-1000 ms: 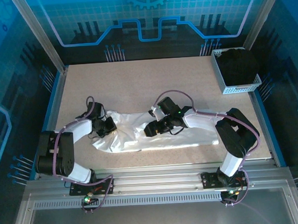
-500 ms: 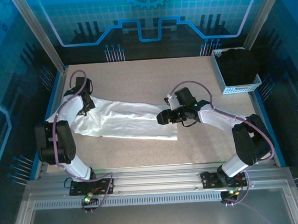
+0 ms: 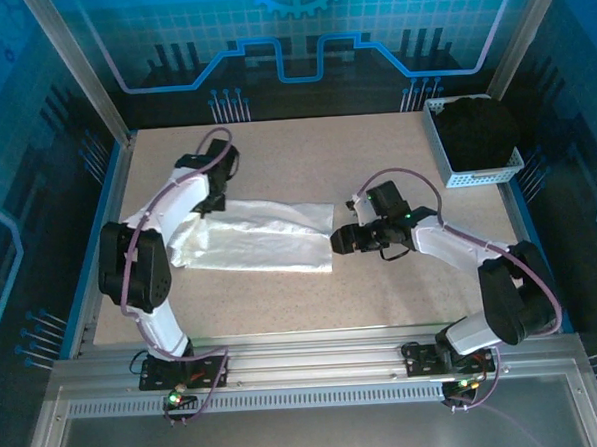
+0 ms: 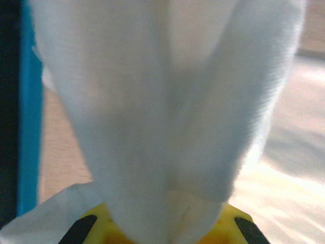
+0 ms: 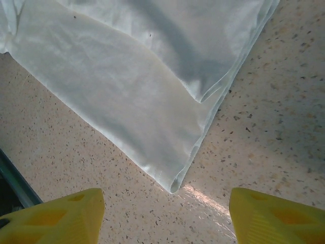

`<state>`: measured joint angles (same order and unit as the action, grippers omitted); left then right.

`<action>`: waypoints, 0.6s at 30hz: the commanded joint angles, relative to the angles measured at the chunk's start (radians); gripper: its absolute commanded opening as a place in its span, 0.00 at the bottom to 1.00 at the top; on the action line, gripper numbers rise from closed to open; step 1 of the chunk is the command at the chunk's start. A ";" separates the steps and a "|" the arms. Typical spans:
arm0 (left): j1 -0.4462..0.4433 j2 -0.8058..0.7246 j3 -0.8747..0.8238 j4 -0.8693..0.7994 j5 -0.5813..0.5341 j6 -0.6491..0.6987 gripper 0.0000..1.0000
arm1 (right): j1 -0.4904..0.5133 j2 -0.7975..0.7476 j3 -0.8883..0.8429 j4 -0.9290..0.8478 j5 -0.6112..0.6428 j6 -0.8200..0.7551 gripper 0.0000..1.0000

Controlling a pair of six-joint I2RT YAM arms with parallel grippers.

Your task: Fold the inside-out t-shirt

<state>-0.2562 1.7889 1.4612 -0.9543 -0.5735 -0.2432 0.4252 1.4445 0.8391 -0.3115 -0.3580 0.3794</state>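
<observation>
The inside-out t-shirt (image 3: 269, 235) lies as a long white band across the left and middle of the table. My left gripper (image 3: 210, 202) is over its far left part, shut on a bunch of the cloth. In the left wrist view the white cloth (image 4: 162, 101) hangs from the yellow jaws and hides their tips. My right gripper (image 3: 340, 239) hovers just off the shirt's right edge, open and empty. In the right wrist view a hemmed corner of the shirt (image 5: 175, 183) lies flat on the table, ahead of the two yellow fingertips (image 5: 66, 216) and between them.
A white mesh basket (image 3: 454, 165) with a black garment (image 3: 477, 129) stands at the back right corner. The speckled tabletop (image 3: 375, 149) is bare behind and to the right of the shirt. Metal frame posts and a blue rail line the table's edges.
My left gripper rose and swung toward the back, carrying its hold of the shirt. The shirt's right edge drew leftward. The right gripper backed off slightly to the right, still open.
</observation>
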 commanded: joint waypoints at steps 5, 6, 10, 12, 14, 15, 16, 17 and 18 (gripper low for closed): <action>-0.158 -0.062 0.053 -0.046 0.443 -0.179 0.00 | -0.058 -0.062 -0.014 -0.058 0.021 -0.038 0.67; -0.179 -0.056 0.060 -0.023 0.484 -0.199 0.00 | -0.062 -0.067 -0.016 -0.060 0.021 -0.037 0.67; -0.260 0.003 0.129 0.015 0.615 -0.235 0.00 | -0.066 -0.080 -0.018 -0.062 0.012 -0.031 0.67; -0.294 0.038 0.189 -0.013 0.617 -0.227 0.00 | -0.066 -0.086 -0.020 -0.066 0.013 -0.030 0.67; -0.316 0.060 0.228 -0.019 0.626 -0.228 0.00 | -0.066 -0.096 -0.025 -0.074 0.025 -0.032 0.67; -0.322 0.070 0.242 -0.014 0.641 -0.233 0.00 | -0.065 -0.101 -0.028 -0.076 0.030 -0.031 0.67; -0.328 0.079 0.249 -0.003 0.655 -0.238 0.00 | -0.068 -0.106 -0.029 -0.079 0.033 -0.030 0.67; -0.334 0.091 0.255 0.007 0.664 -0.240 0.00 | -0.068 -0.109 -0.031 -0.081 0.036 -0.032 0.67; -0.339 0.109 0.261 0.016 0.665 -0.245 0.00 | -0.069 -0.112 -0.033 -0.080 0.036 -0.029 0.67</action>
<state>-0.5884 1.8561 1.6859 -0.9440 0.0246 -0.4541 0.3706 1.3567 0.8246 -0.3580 -0.3359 0.3611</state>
